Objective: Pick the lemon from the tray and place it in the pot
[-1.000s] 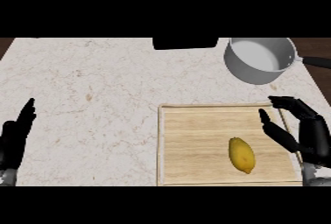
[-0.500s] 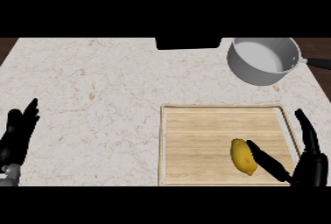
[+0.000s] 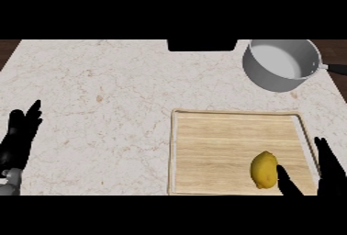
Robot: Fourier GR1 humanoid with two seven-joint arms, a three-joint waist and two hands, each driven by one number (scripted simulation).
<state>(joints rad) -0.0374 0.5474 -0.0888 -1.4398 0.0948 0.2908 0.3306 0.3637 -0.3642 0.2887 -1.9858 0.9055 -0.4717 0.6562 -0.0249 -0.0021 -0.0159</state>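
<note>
At the far left edge of the pale marble counter (image 3: 122, 92), the left hand (image 3: 19, 137) rests with its black fingers straight and pointing up the view; it is open, holds nothing and lies well apart from everything else on the surface. Its grey forearm shows just below it in the lower left corner.

Moving right across a wide stretch of bare stone, a dark rectangular shape (image 3: 202, 45) sits at the counter's back edge, near the middle of the top.

Right of centre lies the wooden tray (image 3: 224, 137), a light board with a raised rim. The lemon (image 3: 264, 170) lies inside it, in the lower right part, long axis running roughly up and down the view.

At the lower right, the right hand (image 3: 324, 176) comes in from the bottom edge, open, with fingers spread. Its thumb reaches up to just beside the lemon's lower right end, while its longer fingers stand along the tray's right rim. Nothing is gripped; the lemon sits free on the wood.

Beyond the tray, at the upper right corner, stands the grey pot (image 3: 280, 63), its handle pointing right.
</note>
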